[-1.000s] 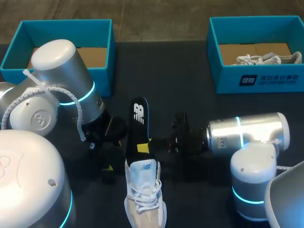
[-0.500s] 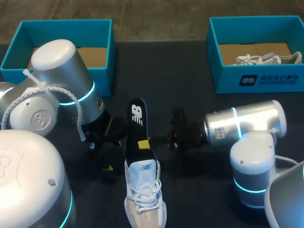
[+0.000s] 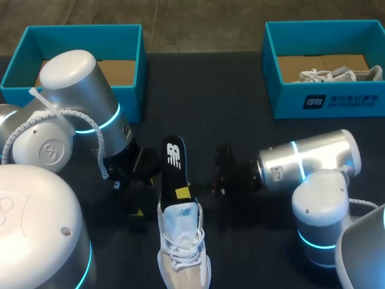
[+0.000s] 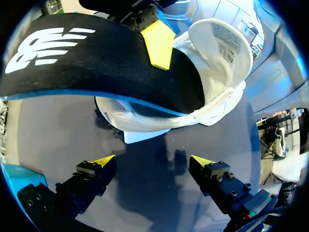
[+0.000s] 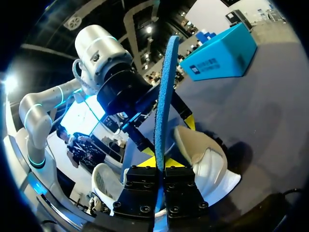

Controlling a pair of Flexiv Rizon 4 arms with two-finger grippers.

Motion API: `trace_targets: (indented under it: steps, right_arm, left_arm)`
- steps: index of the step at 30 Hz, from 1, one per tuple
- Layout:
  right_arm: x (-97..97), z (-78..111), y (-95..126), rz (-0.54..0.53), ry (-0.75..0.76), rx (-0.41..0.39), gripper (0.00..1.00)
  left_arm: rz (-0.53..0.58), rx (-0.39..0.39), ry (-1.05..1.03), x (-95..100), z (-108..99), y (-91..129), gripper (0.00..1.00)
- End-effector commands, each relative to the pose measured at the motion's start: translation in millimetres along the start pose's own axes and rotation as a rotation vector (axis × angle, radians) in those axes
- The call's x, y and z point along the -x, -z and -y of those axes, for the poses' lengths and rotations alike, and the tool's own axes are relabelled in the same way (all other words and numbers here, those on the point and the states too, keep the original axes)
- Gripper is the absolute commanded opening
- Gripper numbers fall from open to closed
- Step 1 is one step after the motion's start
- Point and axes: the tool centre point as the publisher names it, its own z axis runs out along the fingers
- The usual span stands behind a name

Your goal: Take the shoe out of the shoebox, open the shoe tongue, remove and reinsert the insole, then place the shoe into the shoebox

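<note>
The white sneaker (image 3: 182,241) lies on the dark table (image 3: 240,120), toe toward the robot. The right gripper (image 5: 160,162) is clamped narrow on the black insole (image 3: 174,159), which slants up and away from the sneaker's opening. The left gripper (image 4: 152,163) stands wide open, holding nothing, just left of the sneaker. Well behind the sneaker sit two teal shoeboxes, the left shoebox (image 3: 129,66) and the right shoebox (image 3: 325,99); the latter contains a second white shoe (image 3: 334,75).

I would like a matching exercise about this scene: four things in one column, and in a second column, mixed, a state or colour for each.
1. insole
2. left hand
3. right hand
4. right box

a. open, holding nothing
b. holds a white shoe
c. black with white print
d. shut on the insole

Pairs: 1-c, 2-a, 3-d, 4-b
</note>
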Motion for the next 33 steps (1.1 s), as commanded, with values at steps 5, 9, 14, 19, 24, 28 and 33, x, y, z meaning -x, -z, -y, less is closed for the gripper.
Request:
trace_targets:
  steps: [5,9,14,19,24,28,33]
  right_arm:
    - [-9.8,21.4,-7,0.021,-0.021,0.020,0.00]
    - [-9.3,26.7,-8,0.022,-0.033,0.026,0.00]
    - [-9.5,29.2,-9,0.018,-0.037,0.034,0.00]
    - [-12.6,22.4,-10,0.012,-0.014,0.037,0.28]
    - [-15.2,12.6,-12,0.009,0.013,0.025,0.31]
    - [-16.3,4.8,-13,0.005,0.034,0.020,0.33]
    - [-16.1,-3.9,-15,-0.001,0.052,0.010,0.31]
  left_arm:
    - [0.002,-0.002,-0.001,-0.8,-1,0,1.00]
    - [0.002,-0.002,-0.001,-0.8,-1,0,1.00]
    - [0.002,-0.002,-0.001,-0.8,-1,0,1.00]
    - [0.002,-0.002,-0.001,-0.8,-1,0,1.00]
    - [0.002,-0.002,-0.001,-0.8,-1,0,1.00]
    - [0.002,-0.002,-0.001,-0.8,-1,0,1.00]
    - [0.002,-0.002,-0.001,-0.8,-1,0,1.00]
